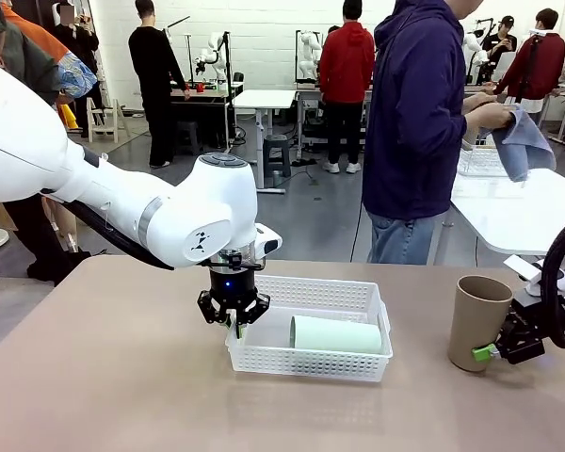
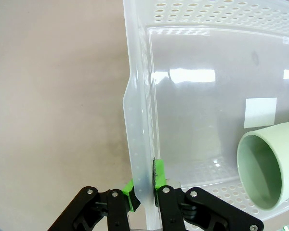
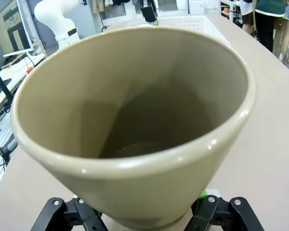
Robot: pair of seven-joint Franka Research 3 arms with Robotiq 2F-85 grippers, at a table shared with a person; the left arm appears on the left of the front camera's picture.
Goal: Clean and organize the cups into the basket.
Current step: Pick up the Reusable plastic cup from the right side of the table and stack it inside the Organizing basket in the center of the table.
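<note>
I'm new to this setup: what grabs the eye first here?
A mint green cup lies on its side in the white mesh basket, whose left wall the left hand pinches. At right, a tan cup stands upright, the right hand around its base.

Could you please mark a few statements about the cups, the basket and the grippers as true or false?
1. The mint green cup lies on its side in the basket. True.
2. The tan cup stands inside the basket. False: it stands upright on the table, to the right of the basket.
3. The left gripper has its fingers shut on the basket's side wall. True.
4. The person across the table has empty hands. False: the hands hold a blue-grey cloth.
5. The right gripper has a finger on either side of the tan cup's base. True.
</note>
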